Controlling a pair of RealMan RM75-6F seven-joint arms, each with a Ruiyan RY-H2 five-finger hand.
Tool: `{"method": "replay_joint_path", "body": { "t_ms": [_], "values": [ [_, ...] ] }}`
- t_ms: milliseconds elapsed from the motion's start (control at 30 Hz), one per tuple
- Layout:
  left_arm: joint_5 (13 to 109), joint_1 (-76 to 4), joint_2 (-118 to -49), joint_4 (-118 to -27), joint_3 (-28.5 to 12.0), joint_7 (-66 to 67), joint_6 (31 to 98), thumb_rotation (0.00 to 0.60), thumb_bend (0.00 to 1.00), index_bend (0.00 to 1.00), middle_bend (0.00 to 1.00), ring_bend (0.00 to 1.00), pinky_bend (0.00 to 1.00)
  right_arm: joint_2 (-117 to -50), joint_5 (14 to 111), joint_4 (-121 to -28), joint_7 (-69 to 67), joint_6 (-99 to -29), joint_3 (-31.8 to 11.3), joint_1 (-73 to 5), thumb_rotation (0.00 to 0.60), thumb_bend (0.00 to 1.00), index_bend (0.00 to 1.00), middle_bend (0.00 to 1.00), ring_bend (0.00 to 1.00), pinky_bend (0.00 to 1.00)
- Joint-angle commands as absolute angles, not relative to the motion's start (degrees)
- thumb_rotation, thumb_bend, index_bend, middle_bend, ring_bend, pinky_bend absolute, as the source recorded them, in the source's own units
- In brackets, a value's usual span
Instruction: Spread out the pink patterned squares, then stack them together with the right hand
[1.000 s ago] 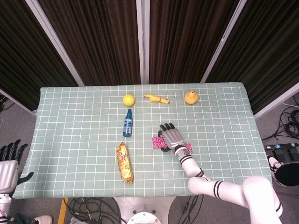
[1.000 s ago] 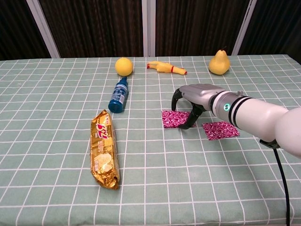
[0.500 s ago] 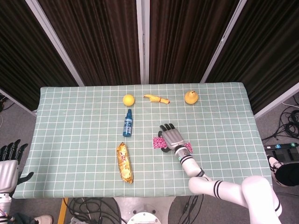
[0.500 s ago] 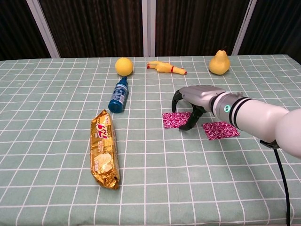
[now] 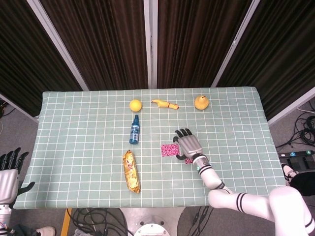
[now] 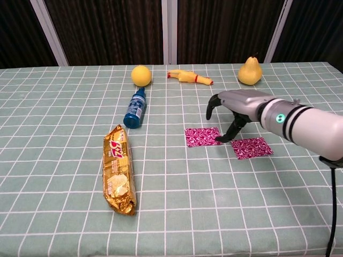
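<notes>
Two pink patterned squares lie flat and apart on the green checked table. The left square [image 6: 202,136] [image 5: 170,150] is fully in sight. In the chest view the right square [image 6: 251,147] is also plain, but in the head view my right hand covers most of it, leaving a corner [image 5: 188,160]. My right hand [image 6: 238,106] [image 5: 190,146] hovers over the gap between them, fingers apart and curved downward, holding nothing. One fingertip [image 6: 218,140] reaches down by the left square's right edge. My left hand [image 5: 9,169] hangs off the table's near left corner, fingers spread and empty.
A gold snack packet [image 6: 119,168] lies at the front left, with a blue bottle [image 6: 134,108] behind it. Along the far side sit a yellow ball [image 6: 141,75], a rubber chicken [image 6: 188,77] and a pear [image 6: 250,71].
My right hand has lifted off the left square and shifted to the right, uncovering that square. Both squares stay where they were. The left hand has not moved.
</notes>
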State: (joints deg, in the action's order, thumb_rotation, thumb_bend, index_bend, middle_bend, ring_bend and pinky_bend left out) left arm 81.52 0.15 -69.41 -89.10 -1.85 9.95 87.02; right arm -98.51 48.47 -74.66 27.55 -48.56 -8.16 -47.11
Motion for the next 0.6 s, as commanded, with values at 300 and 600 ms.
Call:
{"method": "replay_joint_path", "body": {
  "t_ms": [300,600],
  "values": [
    [82.19,-0.03,-69.17,-90.05,-1.86,10.8,87.35,0.6,0.01,0.2,0.16,0.09,0.1,-92.54,56.08,-77.98,23.37,-50.86,-1.67,-40.61,0.515,0.16,0.29,0.08,0.0,0.0],
    [81.87,0.25,-68.76,-91.01,-1.74,11.39,87.47,0.6,0.01,0.2,0.16,0.09,0.1,-94.61,57.65,-73.56,22.58,-49.36,-1.8,-40.22,0.514,0.16,0.29,0.08,0.0,0.0]
  ]
}}
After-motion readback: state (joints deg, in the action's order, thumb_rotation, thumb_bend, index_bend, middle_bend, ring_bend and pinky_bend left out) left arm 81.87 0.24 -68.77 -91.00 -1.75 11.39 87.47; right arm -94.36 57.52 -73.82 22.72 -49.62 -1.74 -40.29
